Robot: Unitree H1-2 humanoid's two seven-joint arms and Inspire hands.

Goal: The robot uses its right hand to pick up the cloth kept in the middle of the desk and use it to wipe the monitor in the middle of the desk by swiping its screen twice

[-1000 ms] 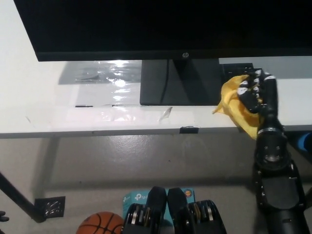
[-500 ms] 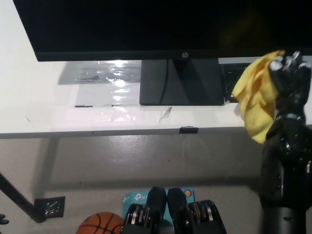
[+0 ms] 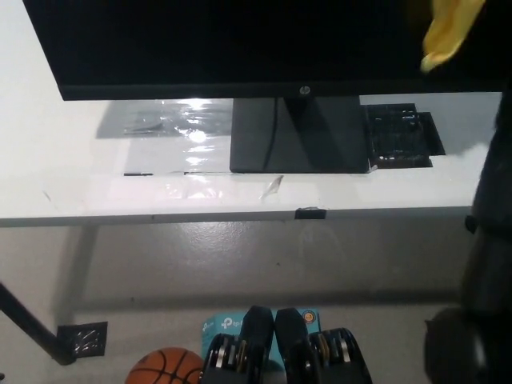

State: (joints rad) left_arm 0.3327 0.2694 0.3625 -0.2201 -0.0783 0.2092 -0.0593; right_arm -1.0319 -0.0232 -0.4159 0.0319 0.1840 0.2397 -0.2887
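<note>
I am holding the yellow cloth (image 3: 450, 32) against the monitor (image 3: 240, 40), upper right. Right hand's grip: on the cloth. I am planning flat, even swipes.

Monitor (image 3: 264, 44) spans nearly full width along top, screen face unobstructed except yellow cloth (image 3: 450, 32) hanging before upper right corner. Monitor stand (image 3: 298, 134) blocks tabletop (image 3: 72, 168) centre. Black tray (image 3: 402, 136) just right of stand, covers only part of right rear strip. Left of stand: only flat clear plastic sheet (image 3: 164, 120), low, open passage. Front tabletop strip bare apart from small black clip (image 3: 310, 213) at edge. Black right arm (image 3: 490, 240) occupies right margin.
</note>
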